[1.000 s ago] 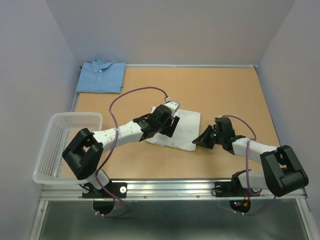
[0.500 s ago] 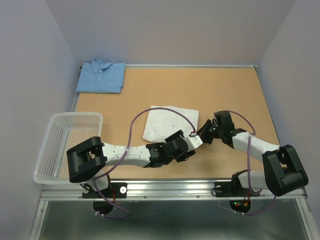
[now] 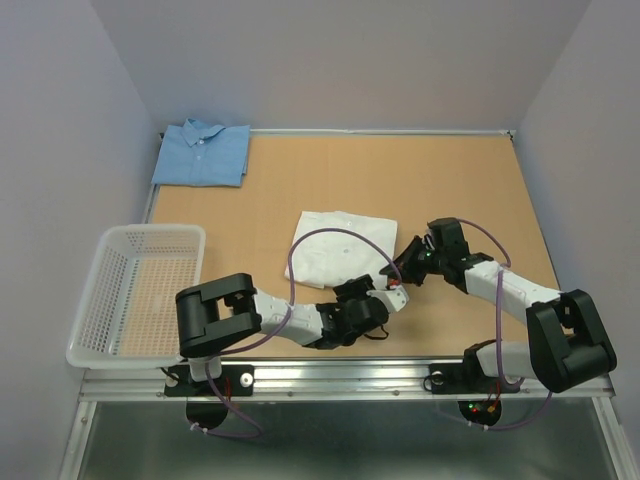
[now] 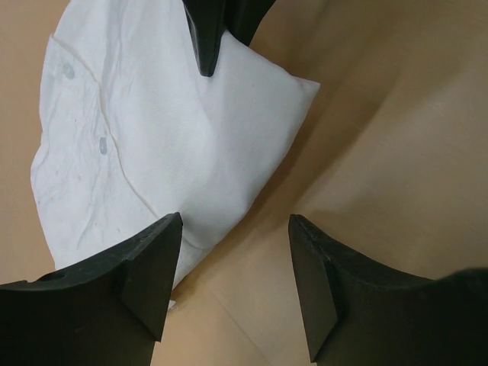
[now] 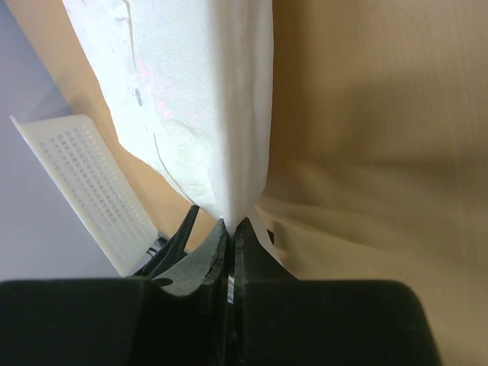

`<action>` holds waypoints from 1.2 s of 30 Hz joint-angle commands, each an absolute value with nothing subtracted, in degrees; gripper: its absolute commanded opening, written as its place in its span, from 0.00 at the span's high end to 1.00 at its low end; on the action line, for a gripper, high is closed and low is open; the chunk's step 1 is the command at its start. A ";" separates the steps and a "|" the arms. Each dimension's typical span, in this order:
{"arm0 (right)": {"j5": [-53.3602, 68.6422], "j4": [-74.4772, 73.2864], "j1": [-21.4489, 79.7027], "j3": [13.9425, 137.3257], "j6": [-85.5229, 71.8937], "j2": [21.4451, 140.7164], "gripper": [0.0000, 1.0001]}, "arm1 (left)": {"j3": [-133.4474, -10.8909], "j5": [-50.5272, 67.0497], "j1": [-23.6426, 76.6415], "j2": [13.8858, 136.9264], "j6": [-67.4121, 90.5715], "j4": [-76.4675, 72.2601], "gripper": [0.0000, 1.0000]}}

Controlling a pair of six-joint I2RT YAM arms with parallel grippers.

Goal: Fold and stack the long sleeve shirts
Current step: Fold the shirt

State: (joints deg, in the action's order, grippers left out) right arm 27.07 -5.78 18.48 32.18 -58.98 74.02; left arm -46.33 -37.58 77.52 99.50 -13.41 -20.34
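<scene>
The blue shirt [image 3: 202, 153] lay folded with its collar showing, far ahead and to the left of the left gripper [image 4: 235, 225] and well apart from both arms. The mesh basket [image 3: 110, 300] stood well to the left of that gripper, beside the left arm's base. The white shirt [image 3: 338, 250] lay folded in a rough rectangle on the table [image 3: 470, 180], just ahead of the left gripper's fingertips and running away to their left.

By the look of it, the white shirt was light, limp cloth with soft, creased layers. It would sag and fall open if lifted by one point, and a single layer could slide off the ones under it. The best hold seemed to be a corner or folded edge, pinched through all the layers, with a second hold on a neighbouring corner.

The left gripper stood wide open and held nothing. Its left finger [image 4: 145, 282] hung over the shirt's near edge and its right finger [image 4: 320, 297] over bare wood, with the edge running between them. The wrist view did not show whether either finger touched the cloth.

Farther right, the right gripper [image 5: 229, 229] was closed tight on the shirt's edge. The cloth ran straight out from between its tips, and the bare table lay to their right.
</scene>
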 commanded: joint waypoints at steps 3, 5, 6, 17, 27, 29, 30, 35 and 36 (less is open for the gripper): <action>28.39 -5.80 18.81 34.80 -60.38 72.51 0.99 | -48.69 -47.20 77.87 102.21 -12.39 -26.89 0.40; 28.47 -5.80 18.81 34.98 -60.73 72.33 0.99 | -48.95 -47.11 78.05 102.57 -12.22 -27.59 0.43; 28.65 -5.80 18.81 34.98 -60.91 72.33 0.99 | -49.13 -47.37 78.05 102.74 -12.04 -27.86 0.43; 28.74 -5.98 18.81 34.72 -62.14 71.46 0.99 | -50.63 -48.43 77.96 105.03 -11.43 -29.88 0.96; 24.35 -6.42 18.55 35.86 -62.84 70.75 0.51 | -48.52 -46.41 77.96 101.95 -7.30 -28.39 1.00; 22.94 -6.68 17.93 36.30 -62.93 70.93 0.36 | -48.25 -46.23 78.05 101.60 -5.54 -27.34 1.00; 22.42 -6.77 17.23 36.39 -62.93 71.01 0.31 | -48.16 -46.14 77.96 100.99 -4.84 -26.90 1.00; 20.74 -7.03 15.03 36.13 -62.93 71.19 0.17 | -47.55 -44.92 78.05 99.93 -2.20 -25.84 1.00; 20.74 -7.03 14.25 36.12 -62.58 71.10 0.16 | -47.64 -44.91 78.05 99.93 -1.94 -25.75 1.00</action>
State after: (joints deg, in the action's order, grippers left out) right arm 22.98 -6.90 16.16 32.97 -62.83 72.25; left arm -47.97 -44.66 77.65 103.70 -5.41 -25.43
